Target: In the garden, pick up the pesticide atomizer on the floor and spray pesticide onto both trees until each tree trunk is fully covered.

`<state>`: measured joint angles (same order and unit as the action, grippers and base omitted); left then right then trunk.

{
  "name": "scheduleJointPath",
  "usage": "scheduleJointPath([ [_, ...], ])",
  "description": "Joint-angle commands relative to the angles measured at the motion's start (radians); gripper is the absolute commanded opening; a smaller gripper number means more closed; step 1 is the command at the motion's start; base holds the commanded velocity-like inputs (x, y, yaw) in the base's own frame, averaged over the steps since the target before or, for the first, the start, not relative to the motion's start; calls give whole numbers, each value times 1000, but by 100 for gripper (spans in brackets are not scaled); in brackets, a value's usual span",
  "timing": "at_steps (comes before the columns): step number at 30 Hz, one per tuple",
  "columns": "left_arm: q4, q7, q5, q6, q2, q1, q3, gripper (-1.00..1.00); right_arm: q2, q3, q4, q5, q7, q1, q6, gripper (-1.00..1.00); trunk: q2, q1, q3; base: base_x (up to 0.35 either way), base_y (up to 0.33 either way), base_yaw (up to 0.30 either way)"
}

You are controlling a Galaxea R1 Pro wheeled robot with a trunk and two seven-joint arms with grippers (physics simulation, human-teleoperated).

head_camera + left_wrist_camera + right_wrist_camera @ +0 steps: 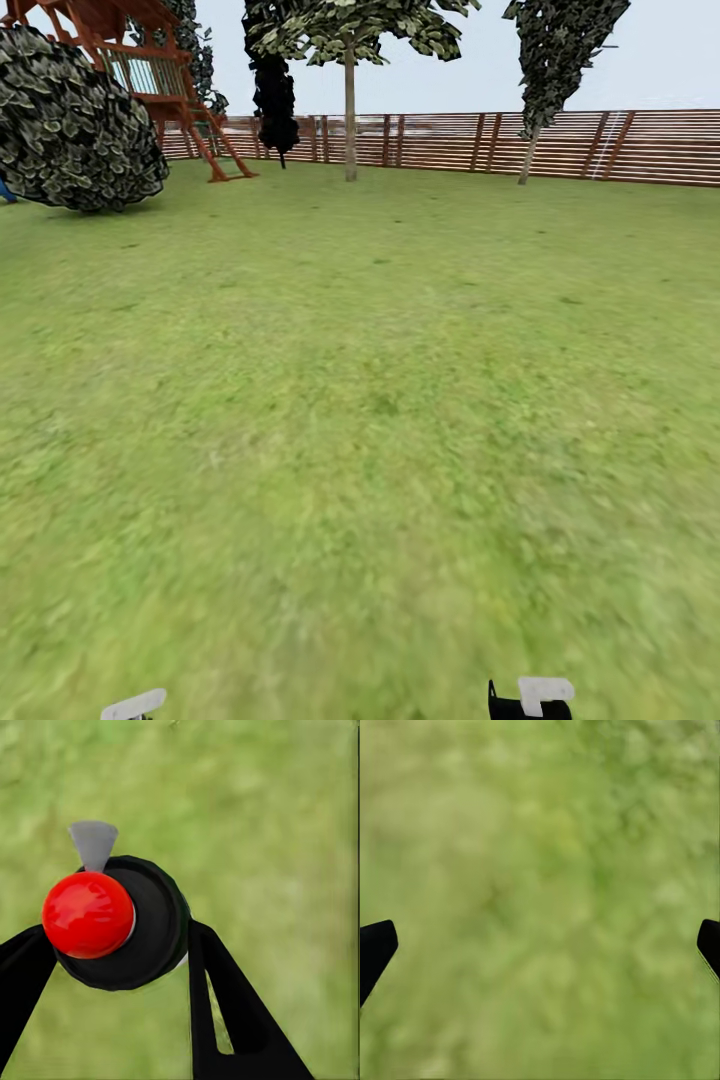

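Gripping the pesticide atomizer [124, 922], the left gripper [112, 945] has its black fingers clamped on either side of the bottle's dark body, with the red cap and grey nozzle pointing out over the grass. The right gripper [540, 945] is spread wide with nothing between its fingers, just blurry lawn underneath. From the head camera, both arms barely poke in at the bottom edge, then it's a big stretch of green lawn [380, 420]. Way out by the brown slat fence [560, 145] stands a tree trunk [350, 115], pale and straight, plus a round bush [75, 125] and a red wooden playset [150, 60] off to the left.
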<state>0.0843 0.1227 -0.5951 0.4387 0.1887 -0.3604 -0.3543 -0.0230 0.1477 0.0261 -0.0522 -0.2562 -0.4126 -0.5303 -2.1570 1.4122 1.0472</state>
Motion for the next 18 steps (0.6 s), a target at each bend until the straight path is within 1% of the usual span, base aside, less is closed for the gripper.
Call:
scheduleJointPath([
  [1,0,0,0,0,0,0,0,-100,0,0,0,0,0,0,0,100,0,0,0,336,0,0],
  [18,0,0,1,0,0,0,0,-100,0,0,0,0,0,0,0,100,0,0,0,336,0,0],
])
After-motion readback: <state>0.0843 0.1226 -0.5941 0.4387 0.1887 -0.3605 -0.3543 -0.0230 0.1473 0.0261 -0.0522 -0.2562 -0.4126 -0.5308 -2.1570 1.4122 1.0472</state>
